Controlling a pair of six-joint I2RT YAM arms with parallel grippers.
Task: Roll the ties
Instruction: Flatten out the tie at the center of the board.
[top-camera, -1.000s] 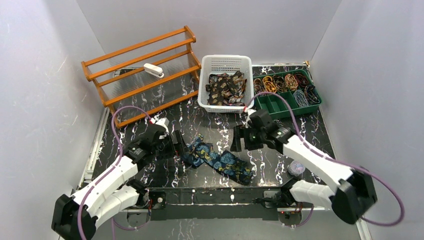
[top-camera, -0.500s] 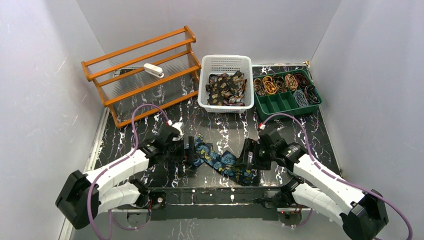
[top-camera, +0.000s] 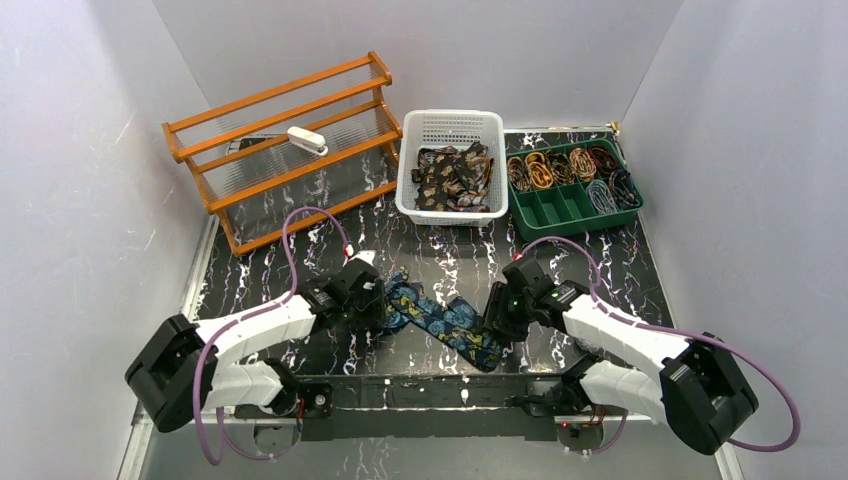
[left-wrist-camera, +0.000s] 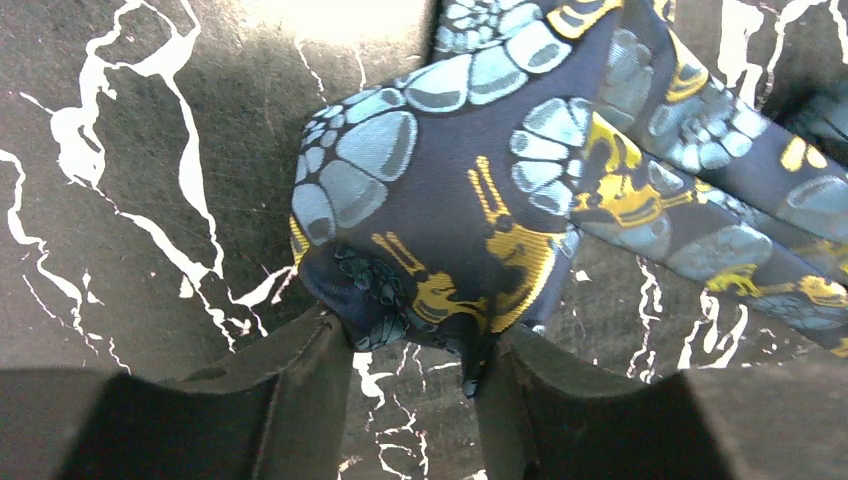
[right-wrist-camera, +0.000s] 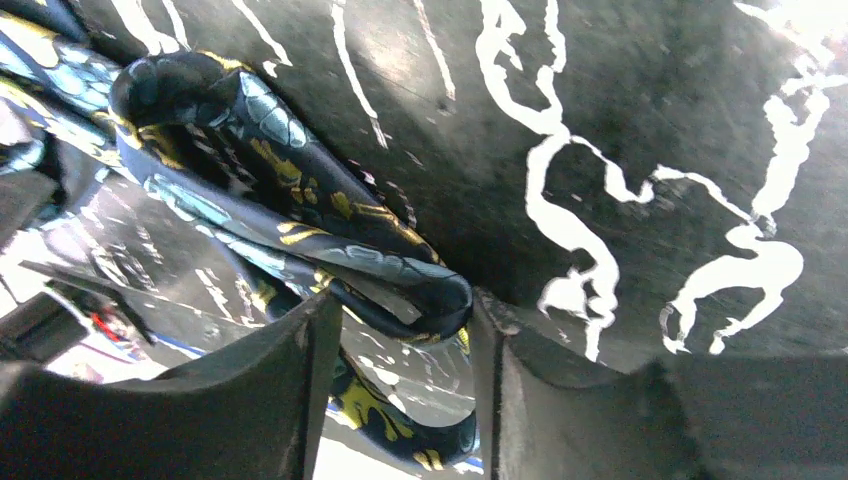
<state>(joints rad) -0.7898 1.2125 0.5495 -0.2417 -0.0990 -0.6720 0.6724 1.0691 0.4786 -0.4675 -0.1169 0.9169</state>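
Diagonally, the tie (top-camera: 440, 322) lay rumpled across the near middle of the table (top-camera: 420, 255), dark blue with teal and gold paisley. Left gripper (left-wrist-camera: 415, 350) was pinched on its folded left end, cloth touching both fingers. Right gripper (right-wrist-camera: 405, 320) straddled the looped right end; could not tell if it gripped. Table was black with white marbling, boxed by plain white panels (top-camera: 500, 50).

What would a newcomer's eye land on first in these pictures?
Probably the blue paisley tie at the near middle of the table, its ends inside the left end effector and the right end effector. Next, the orange wooden rack at the back left, beside the white basket of brown ties.
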